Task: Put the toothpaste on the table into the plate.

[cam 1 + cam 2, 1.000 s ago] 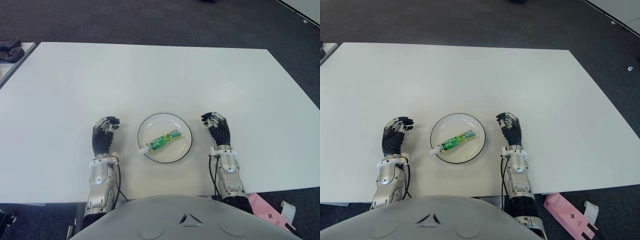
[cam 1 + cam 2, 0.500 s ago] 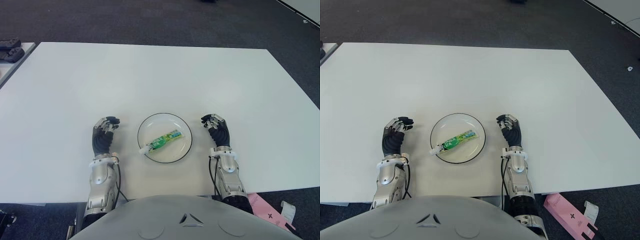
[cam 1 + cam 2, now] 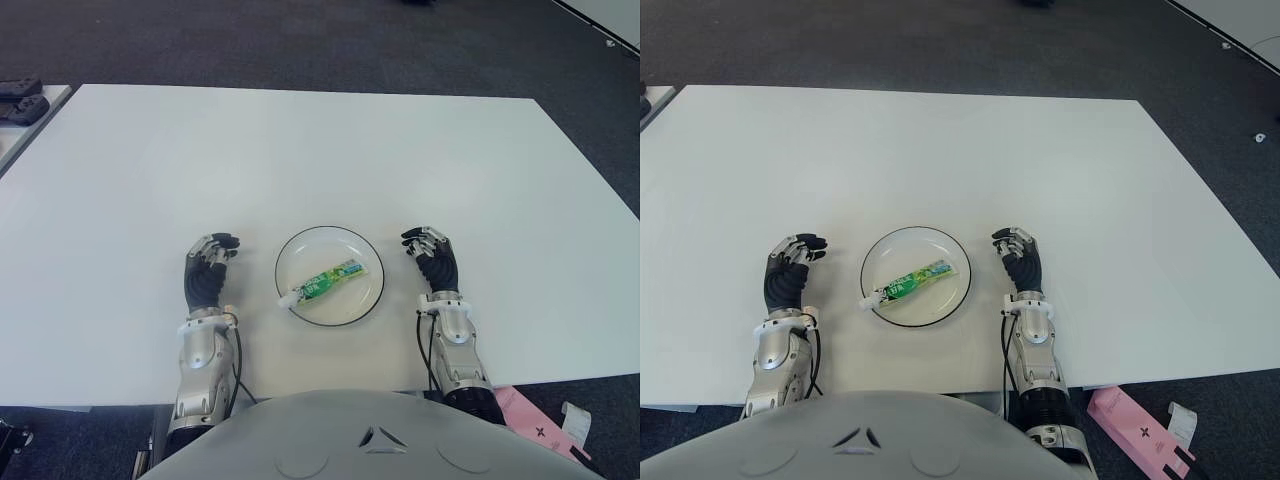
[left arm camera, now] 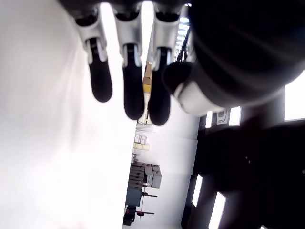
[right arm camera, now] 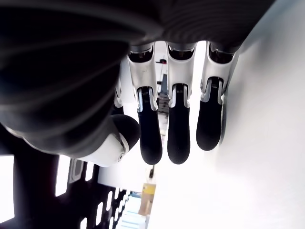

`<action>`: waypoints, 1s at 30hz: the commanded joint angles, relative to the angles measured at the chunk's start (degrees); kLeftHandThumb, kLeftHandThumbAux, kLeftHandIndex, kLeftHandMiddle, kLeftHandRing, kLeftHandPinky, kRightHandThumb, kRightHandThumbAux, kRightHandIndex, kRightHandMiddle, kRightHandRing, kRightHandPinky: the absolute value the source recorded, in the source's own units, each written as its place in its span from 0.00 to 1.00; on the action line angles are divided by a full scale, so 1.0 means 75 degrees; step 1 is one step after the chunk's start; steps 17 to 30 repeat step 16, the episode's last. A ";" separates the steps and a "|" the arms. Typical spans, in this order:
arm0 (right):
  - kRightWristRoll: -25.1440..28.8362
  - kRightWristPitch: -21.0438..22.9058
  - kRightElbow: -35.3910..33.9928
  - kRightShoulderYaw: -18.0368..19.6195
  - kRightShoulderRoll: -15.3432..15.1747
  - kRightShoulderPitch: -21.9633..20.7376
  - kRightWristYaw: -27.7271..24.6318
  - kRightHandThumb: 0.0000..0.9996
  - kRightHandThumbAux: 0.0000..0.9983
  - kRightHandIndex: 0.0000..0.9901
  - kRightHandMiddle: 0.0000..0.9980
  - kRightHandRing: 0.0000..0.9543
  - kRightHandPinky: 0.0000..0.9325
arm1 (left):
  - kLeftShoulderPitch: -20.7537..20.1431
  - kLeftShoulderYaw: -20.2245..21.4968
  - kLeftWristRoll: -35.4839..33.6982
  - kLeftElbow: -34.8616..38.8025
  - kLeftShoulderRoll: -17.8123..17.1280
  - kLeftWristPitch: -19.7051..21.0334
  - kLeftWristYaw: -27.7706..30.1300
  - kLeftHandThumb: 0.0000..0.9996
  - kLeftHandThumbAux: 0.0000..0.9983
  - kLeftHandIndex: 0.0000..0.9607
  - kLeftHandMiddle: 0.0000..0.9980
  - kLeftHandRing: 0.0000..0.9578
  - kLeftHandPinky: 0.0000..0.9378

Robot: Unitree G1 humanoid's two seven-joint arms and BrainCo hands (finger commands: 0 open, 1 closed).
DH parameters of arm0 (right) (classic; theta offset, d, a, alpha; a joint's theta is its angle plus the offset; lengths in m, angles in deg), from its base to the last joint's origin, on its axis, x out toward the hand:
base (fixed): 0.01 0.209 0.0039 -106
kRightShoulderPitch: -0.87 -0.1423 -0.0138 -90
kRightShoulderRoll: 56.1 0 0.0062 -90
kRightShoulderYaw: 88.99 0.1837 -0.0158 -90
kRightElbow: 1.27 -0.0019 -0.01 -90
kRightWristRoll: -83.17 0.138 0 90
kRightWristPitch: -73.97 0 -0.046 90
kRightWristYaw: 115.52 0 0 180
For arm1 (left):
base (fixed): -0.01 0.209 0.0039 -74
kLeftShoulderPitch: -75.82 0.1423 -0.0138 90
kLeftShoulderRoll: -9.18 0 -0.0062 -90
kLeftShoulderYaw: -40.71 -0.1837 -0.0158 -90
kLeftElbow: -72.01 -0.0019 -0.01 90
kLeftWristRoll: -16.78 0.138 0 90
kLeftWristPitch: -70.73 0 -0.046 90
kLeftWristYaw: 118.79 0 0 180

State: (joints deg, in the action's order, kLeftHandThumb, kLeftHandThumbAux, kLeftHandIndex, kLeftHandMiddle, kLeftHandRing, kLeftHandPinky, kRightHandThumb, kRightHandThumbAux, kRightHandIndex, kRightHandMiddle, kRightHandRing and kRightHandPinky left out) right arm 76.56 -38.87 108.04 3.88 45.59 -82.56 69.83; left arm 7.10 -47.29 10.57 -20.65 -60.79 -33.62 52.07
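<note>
My left hand [image 3: 208, 268] sits left of the plate [image 3: 366, 262], fingers loosely curled and holding nothing; my right hand [image 3: 432, 258] sits right of it, just as relaxed and empty. On the white desk [image 3: 300, 150], the plate holds the toothpaste [image 3: 322, 283], lying slantwise inside it, between both hands and touching neither.

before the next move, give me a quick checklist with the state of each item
1. Green and white toothpaste tube lies inside the white round plate with a dark rim: ok.
2. Tube's cap end reaches the plate's left rim; whether it overhangs: cannot tell.
3. Left hand left of the plate, holds nothing: ok.
4. Right hand right of the plate, holds nothing: ok.
5. Plate well in from the white table edge: ok.
</note>
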 commanded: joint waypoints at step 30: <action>-0.0072 0.0351 0.0587 -0.0066 -0.0138 -0.0144 -0.0059 0.70 0.74 0.43 0.46 0.51 0.54 | 0.0006 0.0047 0.0044 -0.0210 0.0172 0.0441 -0.0028 0.71 0.73 0.44 0.45 0.42 0.40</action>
